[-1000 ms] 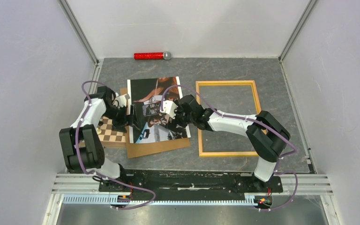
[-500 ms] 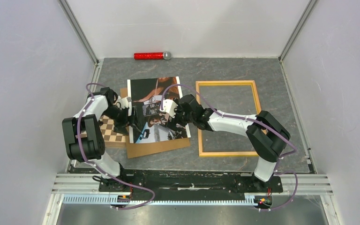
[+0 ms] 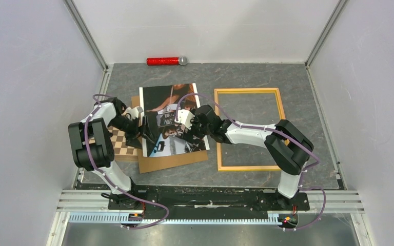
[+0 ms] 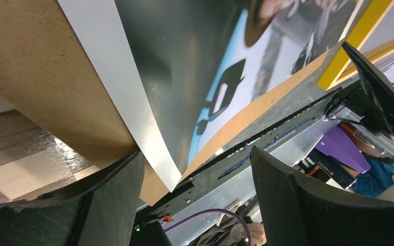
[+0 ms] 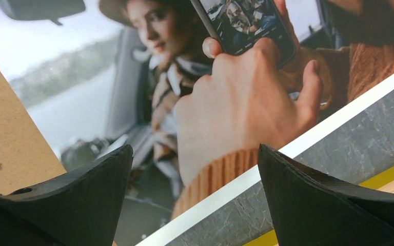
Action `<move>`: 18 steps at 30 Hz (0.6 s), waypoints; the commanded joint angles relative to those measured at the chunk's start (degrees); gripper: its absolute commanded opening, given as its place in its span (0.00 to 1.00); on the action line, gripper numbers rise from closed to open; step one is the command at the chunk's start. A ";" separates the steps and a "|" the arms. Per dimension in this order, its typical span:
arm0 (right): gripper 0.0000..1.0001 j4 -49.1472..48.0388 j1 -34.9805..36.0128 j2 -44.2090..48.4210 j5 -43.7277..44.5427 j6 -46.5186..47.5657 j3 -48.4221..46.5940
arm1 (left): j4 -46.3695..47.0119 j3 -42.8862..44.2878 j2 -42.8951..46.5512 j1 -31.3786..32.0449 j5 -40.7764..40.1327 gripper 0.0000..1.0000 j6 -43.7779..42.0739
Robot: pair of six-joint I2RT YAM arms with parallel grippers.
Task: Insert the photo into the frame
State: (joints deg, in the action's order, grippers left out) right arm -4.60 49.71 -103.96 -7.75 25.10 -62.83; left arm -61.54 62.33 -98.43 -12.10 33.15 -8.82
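You have one photo (image 3: 156, 97), one frame (image 3: 246, 167), one brown backing board (image 3: 169, 160), one chessboard (image 3: 120, 146) and one red glitter tube (image 3: 164, 61) with a single silver cap on your bench (image 3: 287, 77). You also have two claws: one left claw (image 3: 142, 130) and one right claw (image 3: 177, 123).

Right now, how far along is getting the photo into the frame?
Done: nothing yet; the frame lies empty, with the photo face up on the brown backing board beside it. In hand: the left pincer stands open at the photo's edge, the right pincer open just above the print. Left: grip the photo, carry it over, seat it in the frame.
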 commanded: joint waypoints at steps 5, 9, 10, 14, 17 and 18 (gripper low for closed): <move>0.94 -3.81 0.04 -2.55 1.68 -0.82 1.44 | 0.33 0.41 -1.18 -0.35 6.19 0.80 -5.76; 0.94 -4.60 0.04 -3.04 1.96 -0.76 2.28 | 1.09 0.69 -1.23 -0.88 8.17 0.78 -6.28; 0.94 -4.91 0.03 -3.08 2.09 -0.80 2.63 | 1.37 0.70 -1.21 -1.03 8.81 0.77 -6.34; 0.94 -6.06 0.03 -3.44 2.08 -1.27 3.98 | 2.18 0.34 -1.20 -1.79 11.57 0.74 -6.94; 0.94 -6.53 0.03 -3.67 2.03 -1.46 4.73 | 3.15 -0.13 -1.05 -2.54 13.41 0.70 -6.93; 0.94 -6.68 0.03 -3.75 2.04 -1.54 4.86 | 3.13 -0.10 -1.15 -2.89 14.52 0.68 -7.14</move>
State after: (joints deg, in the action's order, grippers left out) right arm -8.91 49.71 -106.83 -6.13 24.43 -59.11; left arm -60.42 62.28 -99.61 -13.80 41.91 -13.10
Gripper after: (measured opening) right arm 0.939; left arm 0.710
